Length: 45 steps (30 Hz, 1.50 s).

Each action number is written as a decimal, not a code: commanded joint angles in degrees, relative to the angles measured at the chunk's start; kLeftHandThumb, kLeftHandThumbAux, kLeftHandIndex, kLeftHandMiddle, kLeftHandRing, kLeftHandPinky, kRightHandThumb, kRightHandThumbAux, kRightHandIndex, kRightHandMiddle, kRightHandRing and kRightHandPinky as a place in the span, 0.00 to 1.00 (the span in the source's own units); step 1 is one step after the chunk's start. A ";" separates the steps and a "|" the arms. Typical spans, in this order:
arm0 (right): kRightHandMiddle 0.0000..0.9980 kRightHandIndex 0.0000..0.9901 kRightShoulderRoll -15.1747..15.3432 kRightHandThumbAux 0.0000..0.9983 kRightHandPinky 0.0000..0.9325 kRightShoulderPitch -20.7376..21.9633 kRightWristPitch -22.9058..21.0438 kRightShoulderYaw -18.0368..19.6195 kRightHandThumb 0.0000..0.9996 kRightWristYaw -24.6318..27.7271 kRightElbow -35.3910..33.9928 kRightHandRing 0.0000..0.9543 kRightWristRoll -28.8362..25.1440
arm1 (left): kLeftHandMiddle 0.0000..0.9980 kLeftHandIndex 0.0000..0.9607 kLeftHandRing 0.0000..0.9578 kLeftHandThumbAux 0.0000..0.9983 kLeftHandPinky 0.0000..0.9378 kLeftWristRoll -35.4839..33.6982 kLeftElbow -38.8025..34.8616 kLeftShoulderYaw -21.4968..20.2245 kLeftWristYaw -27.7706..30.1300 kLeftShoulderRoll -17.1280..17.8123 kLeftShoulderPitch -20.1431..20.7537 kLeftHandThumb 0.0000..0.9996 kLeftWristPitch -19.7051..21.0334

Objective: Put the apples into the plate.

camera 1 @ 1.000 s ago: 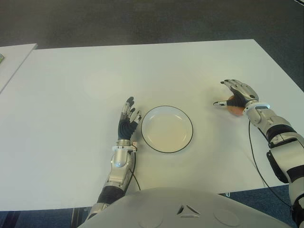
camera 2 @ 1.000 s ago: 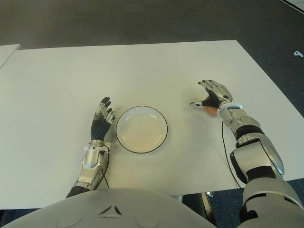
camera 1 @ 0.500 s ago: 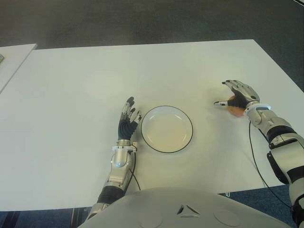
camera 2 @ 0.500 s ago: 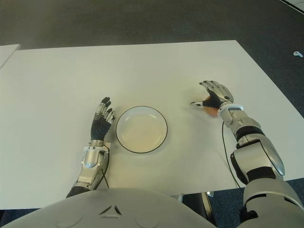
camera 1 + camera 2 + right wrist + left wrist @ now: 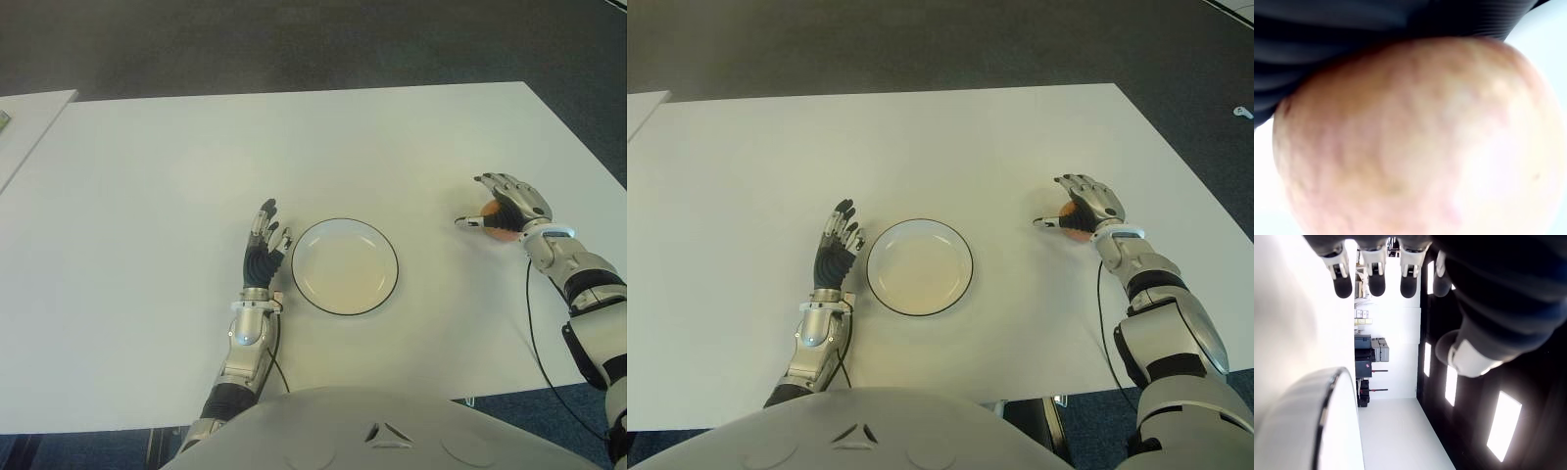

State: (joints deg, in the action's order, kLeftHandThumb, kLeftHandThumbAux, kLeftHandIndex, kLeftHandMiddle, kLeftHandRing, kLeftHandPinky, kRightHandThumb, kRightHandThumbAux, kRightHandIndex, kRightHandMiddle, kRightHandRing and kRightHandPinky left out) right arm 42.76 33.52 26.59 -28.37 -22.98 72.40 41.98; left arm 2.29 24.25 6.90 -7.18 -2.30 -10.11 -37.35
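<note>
A white table [image 5: 147, 176] fills most of both eye views, with dark carpet [image 5: 294, 44] along the top of the frame. Near the middle, a little below centre, sits a white plate [image 5: 345, 266] with a thin dark rim, and nothing lies in it.

The apple [image 5: 498, 221] is at the right side of the frame, well apart from the plate, under the right hand [image 5: 508, 209]. That hand is draped over the apple with its fingers [image 5: 493, 182] curved forward and its thumb poking out toward the plate. The fingers look loosely arched rather than clamped, and the eye views do not settle whether they press the fruit. The right wrist view is almost wholly taken up by the apple's blotchy pink and yellow skin [image 5: 1415, 142], with the dark palm [image 5: 1352, 29] close against it (so the palm is at least very near, perhaps touching). Whether the apple sits on the table or is lifted off it I cannot tell.

The left hand [image 5: 265, 247] shows just beside the plate's left edge, lower centre of the frame, holding nothing. Its fingers [image 5: 1376, 281] point straight away from the robot, extended and close side by side.
</note>
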 commanded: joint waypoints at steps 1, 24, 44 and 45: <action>0.00 0.00 0.11 0.37 0.00 -5.26 -0.64 -1.10 0.23 1.77 2.01 0.00 0.54 | 0.00 0.00 0.00 0.67 0.00 1.91 6.36 -0.98 0.38 1.99 -5.61 0.00 0.29; 0.00 0.00 1.40 0.38 0.00 -6.13 1.86 -1.51 0.23 1.20 1.30 0.00 -0.07 | 0.00 0.00 0.00 0.65 0.00 0.22 6.01 -1.21 2.09 1.34 -5.69 0.00 -0.32; 0.00 0.00 -0.04 0.42 0.01 -5.03 0.01 -0.83 0.26 4.28 1.93 0.00 -1.29 | 0.00 0.00 0.00 0.62 0.00 -0.17 4.61 -1.26 2.25 0.81 -5.90 0.00 1.32; 0.00 0.00 -0.10 0.42 0.02 -4.99 0.01 -0.80 0.26 4.34 1.97 0.00 -1.31 | 0.00 0.00 0.00 0.62 0.00 -0.28 4.63 -1.27 2.37 0.82 -5.91 0.00 1.30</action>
State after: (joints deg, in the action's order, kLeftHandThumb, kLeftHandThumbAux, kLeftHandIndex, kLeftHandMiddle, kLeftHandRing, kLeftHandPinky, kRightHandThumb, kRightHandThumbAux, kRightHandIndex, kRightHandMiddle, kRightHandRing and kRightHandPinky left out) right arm 44.00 32.37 28.49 -28.13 -22.10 71.81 40.04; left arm 2.06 24.03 6.84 -5.69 -2.38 -10.16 -36.82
